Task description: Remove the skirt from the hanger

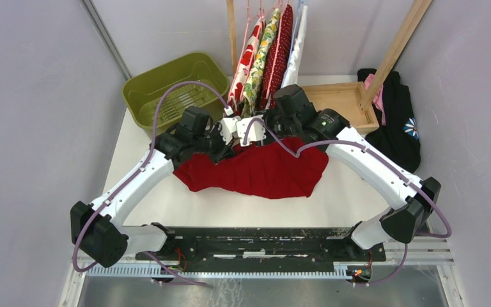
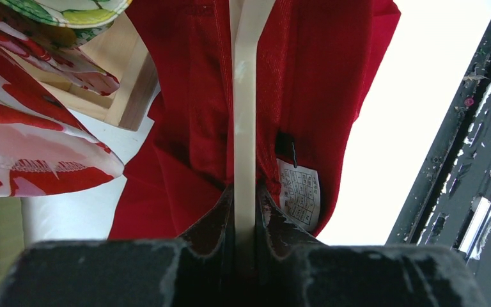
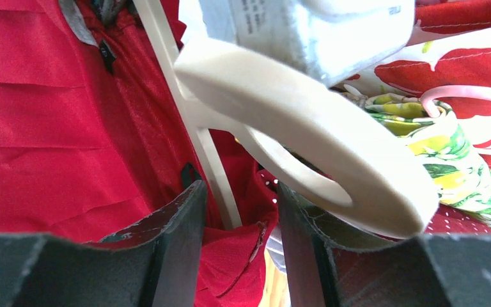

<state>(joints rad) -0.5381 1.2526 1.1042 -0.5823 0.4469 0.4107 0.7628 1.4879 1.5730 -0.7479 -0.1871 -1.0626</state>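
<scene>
Skirt: the red skirt (image 1: 262, 173) lies spread on the table (image 1: 351, 192) at the centre of the top view, between the two arms. Its upper edge rises to the grippers, where it is on the hanger.
Hanger: the cream bar of the hanger (image 2: 243, 115) runs up the middle of the left wrist view, with red cloth on both sides.
Left gripper: the left gripper (image 2: 245, 195) is clamped tight on the bar, likely to steady the hanger while the cloth comes off.
Right gripper: the right gripper (image 3: 240, 192) has its jaws apart, straddling the bar and a bunch of red cloth. It pinches nothing visibly and is probably placed to take the waistband.
Basket: the green basket (image 1: 142, 97), upper left, shows no clothes inside.
Tray: the wooden tray (image 1: 339, 105), upper right, looks bare inside. A black garment (image 1: 399, 134) lies just to its right.
Rack: printed clothes (image 1: 262, 61) hang at top centre, behind the grippers.
</scene>
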